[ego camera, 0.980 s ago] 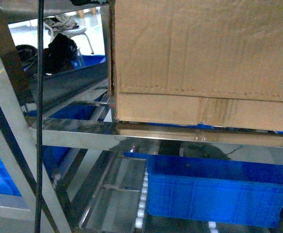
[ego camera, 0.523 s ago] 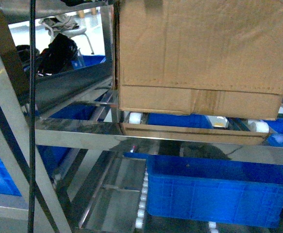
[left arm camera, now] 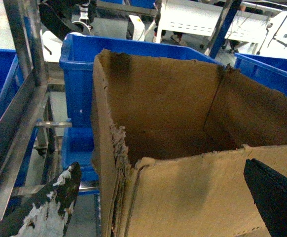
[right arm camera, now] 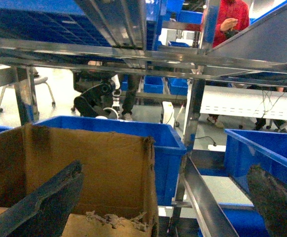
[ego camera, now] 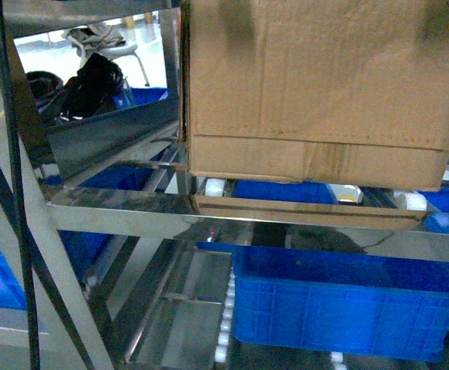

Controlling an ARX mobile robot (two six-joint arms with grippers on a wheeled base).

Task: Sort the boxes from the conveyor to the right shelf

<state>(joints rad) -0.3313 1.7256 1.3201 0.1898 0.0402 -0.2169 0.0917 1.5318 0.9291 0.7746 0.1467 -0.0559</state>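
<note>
Lifting is done: the box (ego camera: 317,85) came up off the shelf (ego camera: 132,212) rail and now sits on the white rollers at 12 o'clock. Both claws look wide, one finger (left arm camera: 276,197) inside it. It seems already placed.

1. No readable text, label, brand or number appears on the carton (ego camera: 317,85).
2. The blue bins (ego camera: 340,301) and the steel shelf (ego camera: 124,212) carry no legible markings either.
</note>
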